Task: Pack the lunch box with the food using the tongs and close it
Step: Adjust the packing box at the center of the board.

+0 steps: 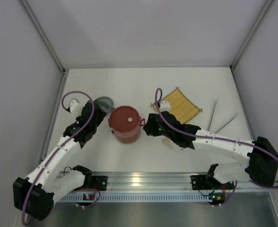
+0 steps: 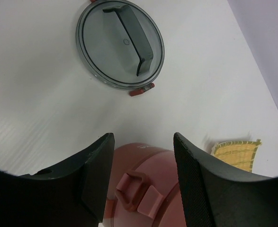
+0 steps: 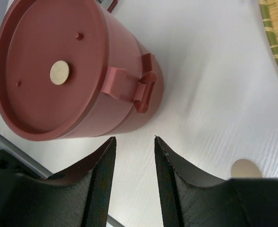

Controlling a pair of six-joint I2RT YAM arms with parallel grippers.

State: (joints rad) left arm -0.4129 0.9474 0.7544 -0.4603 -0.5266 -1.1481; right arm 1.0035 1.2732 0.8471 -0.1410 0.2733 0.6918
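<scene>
White bench, grey-walled booth. Lunch box (image 1: 126, 124) dead centre, lid on. Left jaws spread wide at its 9 o'clock, side clasp (image 2: 136, 191) showing between them. Right jaws parted, empty, at its 3 o'clock. Tongs (image 1: 213, 115) lying beyond yellow mat (image 1: 180, 105), far 3 o'clock.

Lunch box (image 1: 126, 135) interior out of sight beneath its lid (image 1: 122, 117).

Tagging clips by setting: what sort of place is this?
Probably a lab test booth, not a kitchen: plain white walls box in a white table, with a metal rail along its near edge.
</scene>
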